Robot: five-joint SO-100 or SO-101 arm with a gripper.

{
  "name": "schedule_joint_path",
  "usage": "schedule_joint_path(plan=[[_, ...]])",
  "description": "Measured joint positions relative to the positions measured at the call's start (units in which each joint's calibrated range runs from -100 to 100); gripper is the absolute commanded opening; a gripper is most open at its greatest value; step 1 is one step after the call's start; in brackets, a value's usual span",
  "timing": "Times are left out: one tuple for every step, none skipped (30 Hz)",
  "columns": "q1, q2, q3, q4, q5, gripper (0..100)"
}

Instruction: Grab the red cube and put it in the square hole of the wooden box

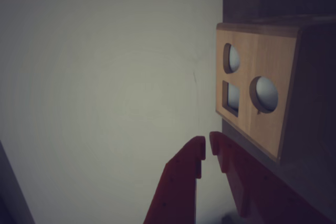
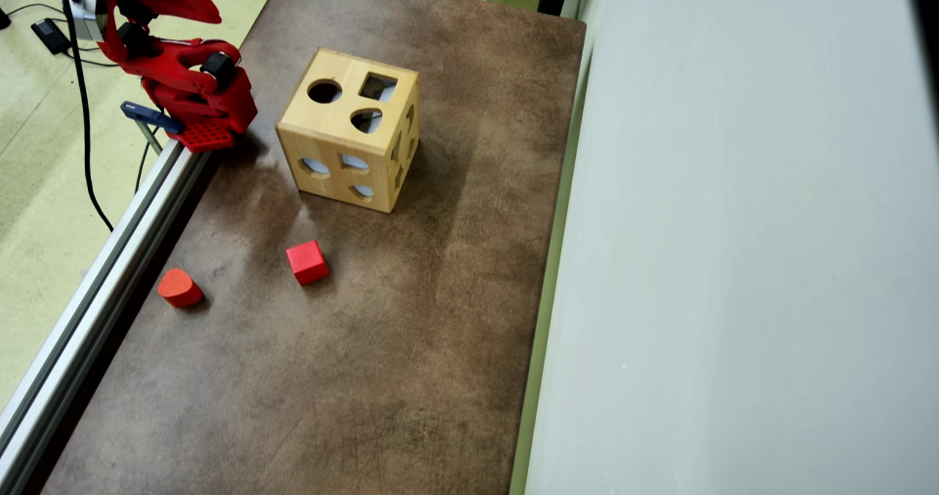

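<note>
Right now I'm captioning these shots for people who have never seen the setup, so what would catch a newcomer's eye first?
The pale wooden box with shaped cutouts stands toward the far end of the brown table in the overhead view. In front of it lie the bright red cube and an orange-red rounded block nearer the left rail. The red arm sits folded at the top left; in the wrist view its fingers nearly touch.
</note>
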Motion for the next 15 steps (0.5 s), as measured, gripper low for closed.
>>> schedule_joint_path(plan=[[0.00,0.00,0.00,0.00,0.00,3],[-0.14,0.00,0.00,0.00,-0.05,3],[-0.29,0.00,0.00,0.00,-0.10,3],[-0.43,0.00,0.00,0.00,-0.10,3],[-0.43,0.00,0.00,0.00,-0.10,3],[-0.43,0.00,0.00,0.00,-0.10,3],[-0.43,0.00,0.00,0.00,-0.10,3],[-0.43,0.00,0.00,0.00,-0.10,3],[-0.43,0.00,0.00,0.00,-0.10,3],[-0.43,0.00,0.00,0.00,-0.10,3],[-0.43,0.00,0.00,0.00,-0.10,3],[-0.43,0.00,0.00,0.00,-0.10,3],[-0.43,0.00,0.00,0.00,-0.10,3],[-0.43,0.00,0.00,0.00,-0.10,3],[-0.43,0.00,0.00,0.00,-0.10,3]])
